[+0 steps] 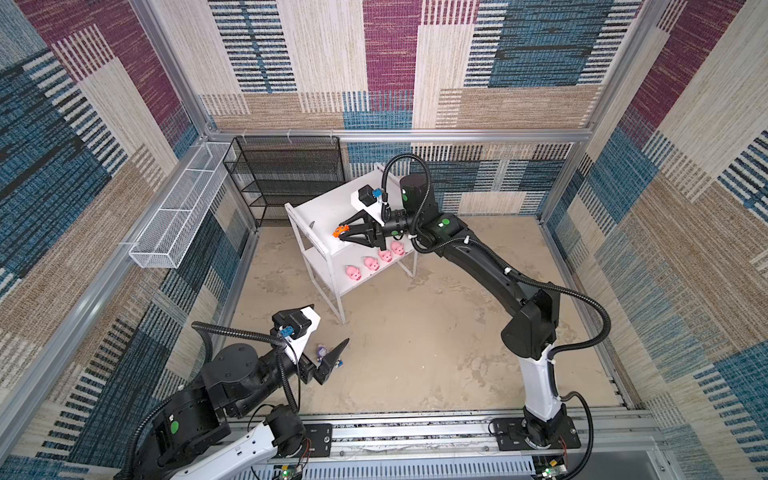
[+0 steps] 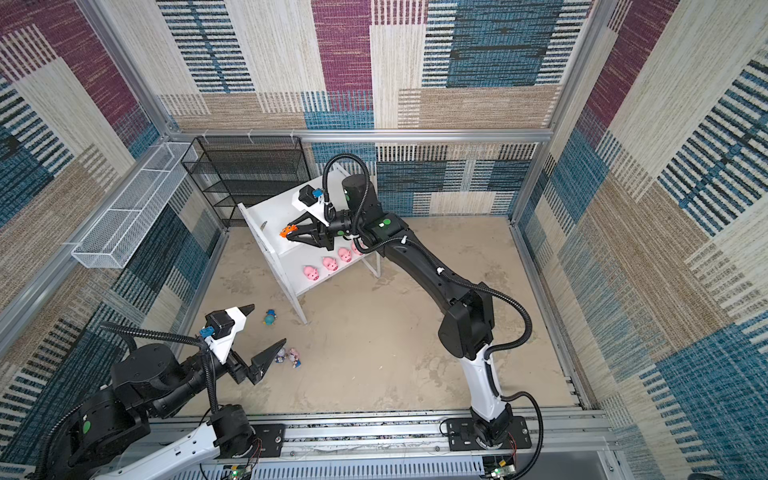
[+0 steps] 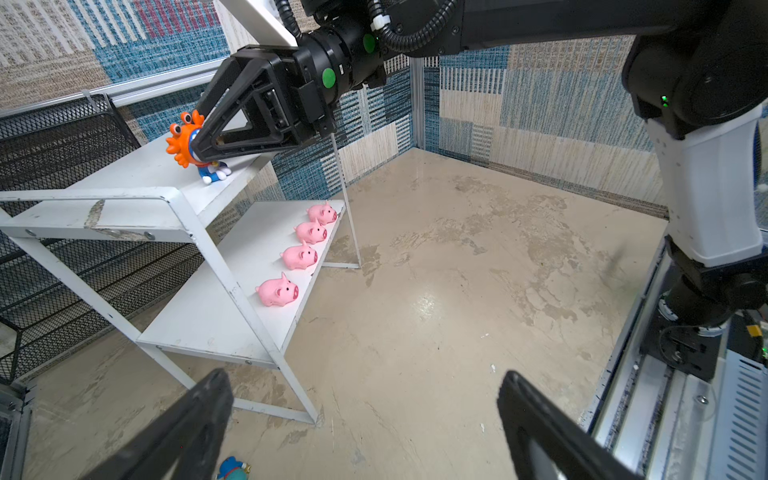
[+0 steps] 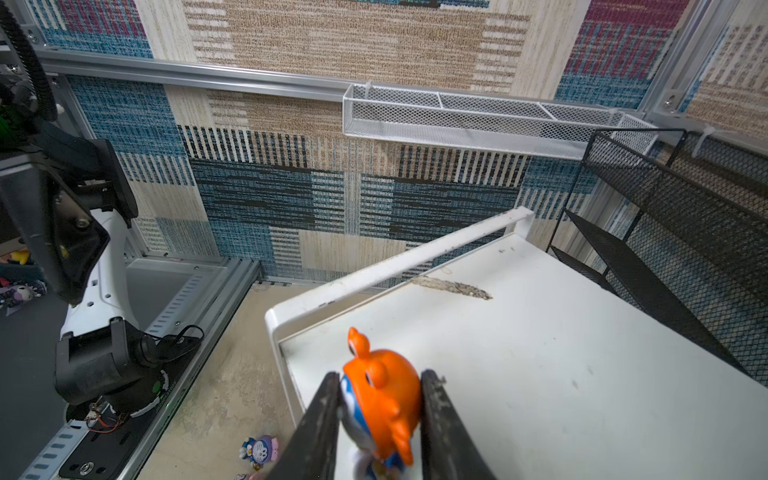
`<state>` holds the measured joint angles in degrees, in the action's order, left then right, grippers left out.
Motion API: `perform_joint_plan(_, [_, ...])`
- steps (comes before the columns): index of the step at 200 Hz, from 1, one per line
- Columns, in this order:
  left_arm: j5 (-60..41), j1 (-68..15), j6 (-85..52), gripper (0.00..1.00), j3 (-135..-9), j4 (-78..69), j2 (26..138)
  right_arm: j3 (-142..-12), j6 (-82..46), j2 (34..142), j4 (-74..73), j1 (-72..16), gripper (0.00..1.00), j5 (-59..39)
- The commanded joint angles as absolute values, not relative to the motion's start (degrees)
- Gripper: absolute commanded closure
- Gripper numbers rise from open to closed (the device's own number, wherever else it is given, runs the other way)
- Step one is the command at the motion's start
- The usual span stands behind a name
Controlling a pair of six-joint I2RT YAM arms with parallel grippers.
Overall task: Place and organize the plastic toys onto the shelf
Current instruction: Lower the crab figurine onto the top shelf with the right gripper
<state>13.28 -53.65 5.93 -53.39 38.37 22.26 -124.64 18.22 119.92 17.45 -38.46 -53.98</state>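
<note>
On the left, the left gripper (image 1: 329, 324) hangs high over the floor (image 1: 415, 353) with its jaws spread wide and nothing between them. 3 toys lie near it: a blue-hooded figurine (image 2: 270, 318), a purple-hooded figurine (image 2: 281, 355) and a pink-hooded figurine (image 2: 295, 358). Further right stands the shelf (image 1: 322, 210). Its lower board (image 3: 232, 266) carries the 4 pink pigs (image 1: 371, 263) in 1 neat row along the front edge, so I judge 4 of the 8 toys finished. Above them the right gripper (image 3: 198, 146) is closed narrowly on the orange-hooded figurine (image 1: 340, 230), whose feet are at or just over the upper board (image 4: 540, 353), close to its front edge. The step in hand, I think, is placing this figurine. The next move calls for setting it upright and opening the jaws gently, because the near edge could let it tip off. The upper board is otherwise bare, with a raised rail (image 4: 399, 266) at its left end, so room remains rightward for 3 more. The black mesh rack (image 1: 286, 166) stands just behind.
</note>
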Motion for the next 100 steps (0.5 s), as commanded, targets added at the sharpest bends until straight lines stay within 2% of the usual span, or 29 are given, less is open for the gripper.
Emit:
perform_joint_plan(1, [13.9, -53.6, 6.2, 0.01, -53.3, 36.2, 22.2, -125.7, 18.0, 120.6, 17.6, -38.2, 0.69, -54.2])
perform_joint_plan(100, [13.7, -53.6, 6.2, 0.01, -53.3, 36.1, 22.4, -126.2, 18.6, 120.6, 18.7, -38.1, 0.6, -55.4])
